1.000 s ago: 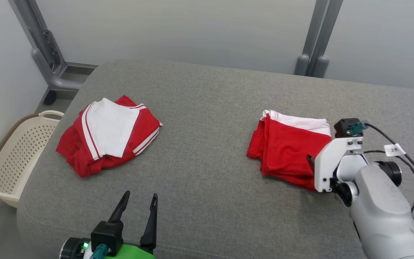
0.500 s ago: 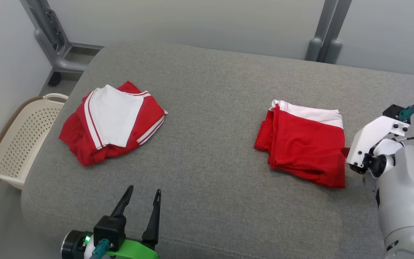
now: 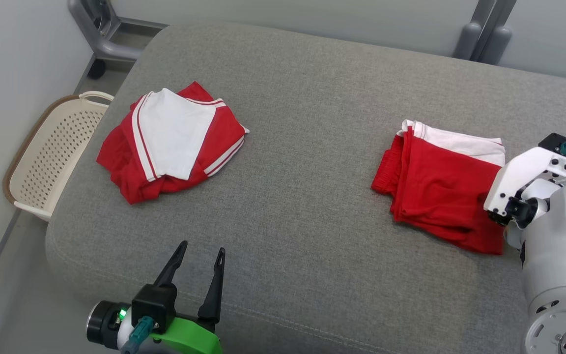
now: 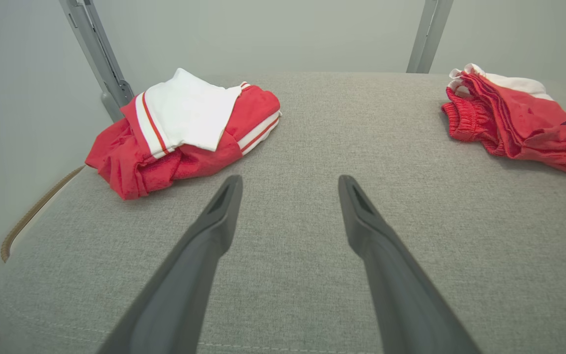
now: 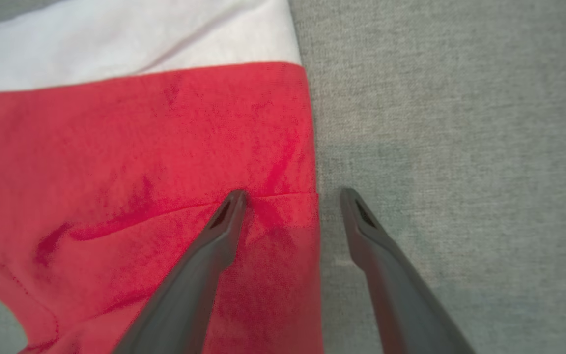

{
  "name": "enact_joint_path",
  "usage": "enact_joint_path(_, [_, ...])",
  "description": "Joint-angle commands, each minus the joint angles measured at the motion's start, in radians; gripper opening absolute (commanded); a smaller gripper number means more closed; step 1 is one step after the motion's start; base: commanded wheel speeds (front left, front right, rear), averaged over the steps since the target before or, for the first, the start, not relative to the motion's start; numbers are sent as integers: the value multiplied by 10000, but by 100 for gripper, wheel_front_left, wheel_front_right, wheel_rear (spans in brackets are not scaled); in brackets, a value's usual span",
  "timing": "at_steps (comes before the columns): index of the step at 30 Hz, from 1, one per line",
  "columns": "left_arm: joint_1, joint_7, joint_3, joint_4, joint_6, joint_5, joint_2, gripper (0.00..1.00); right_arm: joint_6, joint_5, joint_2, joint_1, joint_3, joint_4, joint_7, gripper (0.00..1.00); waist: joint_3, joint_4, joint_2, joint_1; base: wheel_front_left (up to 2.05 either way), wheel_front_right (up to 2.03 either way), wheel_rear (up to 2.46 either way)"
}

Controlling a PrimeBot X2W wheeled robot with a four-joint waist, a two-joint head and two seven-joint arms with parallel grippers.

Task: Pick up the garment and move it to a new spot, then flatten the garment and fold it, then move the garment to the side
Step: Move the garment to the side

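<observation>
A folded red garment (image 3: 440, 187) with a white band along its far edge lies on the right of the grey cushion (image 3: 302, 172). My right gripper (image 5: 292, 193) stands open astride its right edge, one finger over red cloth (image 5: 140, 162), the other over bare cushion. In the head view that arm's white wrist (image 3: 526, 182) covers the fingers. A second red and white garment (image 3: 172, 140) lies loosely bundled at the left, also seen in the left wrist view (image 4: 184, 128). My left gripper (image 3: 202, 247) is open and empty over the cushion's front edge, well short of both garments (image 4: 290, 179).
A cream perforated basket (image 3: 52, 152) stands on the floor beside the cushion's left end. Grey metal frame legs (image 3: 101, 34) rise behind the cushion at the left and at the right (image 3: 484, 29). A pale wall runs along the back.
The head camera has tilted, so the whole scene has shifted. My right wrist has drawn back from over the folded garment's near right corner to its right edge. The left gripper has stayed open.
</observation>
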Motion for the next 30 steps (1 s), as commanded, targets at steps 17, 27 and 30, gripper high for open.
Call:
enact_joint_path(17, [-420,-155,112,113,158,-76,30,100,-17,-1265,-61,-810,-423,1251,-1534,0,461,-649,0,0,0,0,0])
enact_joint_path(27, [-536,-206,169,-31,198,9,95,100,-14,-1401,-506,-1080,486,1684,-2095,0,717,-1924,0,0,0,0,0])
enact_joint_path(30, [-559,-216,138,-59,178,38,117,100,-14,-1413,-784,-1091,697,1789,-2199,0,817,-2142,0,0,0,0,0])
